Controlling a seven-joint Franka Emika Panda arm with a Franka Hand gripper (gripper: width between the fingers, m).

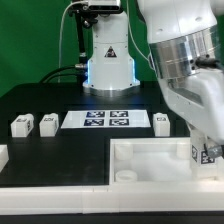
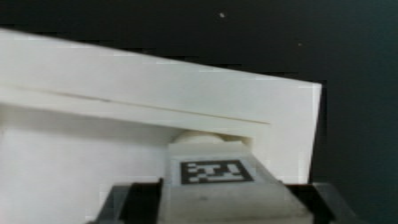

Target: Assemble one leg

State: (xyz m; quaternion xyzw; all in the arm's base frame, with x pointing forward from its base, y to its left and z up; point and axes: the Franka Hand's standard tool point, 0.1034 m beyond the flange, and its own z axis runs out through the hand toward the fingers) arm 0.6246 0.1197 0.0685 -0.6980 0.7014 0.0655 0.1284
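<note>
Leg (image 2: 214, 168) w/ tag clamped between fingers (image 2: 128, 200), seated in corner socket (image 2: 214, 131) of white panel (image 2: 107, 140). Judging by this: pickup done, seating too, screwing-in under way. Three other legs (image 1: 22, 125) lie on surface (image 1: 40, 100), well apart from fingers.

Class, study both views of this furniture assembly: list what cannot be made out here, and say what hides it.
- Gripper fingertips: exterior view, hidden behind the arm's own body; wrist view, cut off by the picture's edge.
- How deep the held leg sits in the socket of the large white panel: the leg itself covers the contact.
- Tags on the marker board and loose legs: too small to read.
- The panel's right end: cut off by the frame.
</note>
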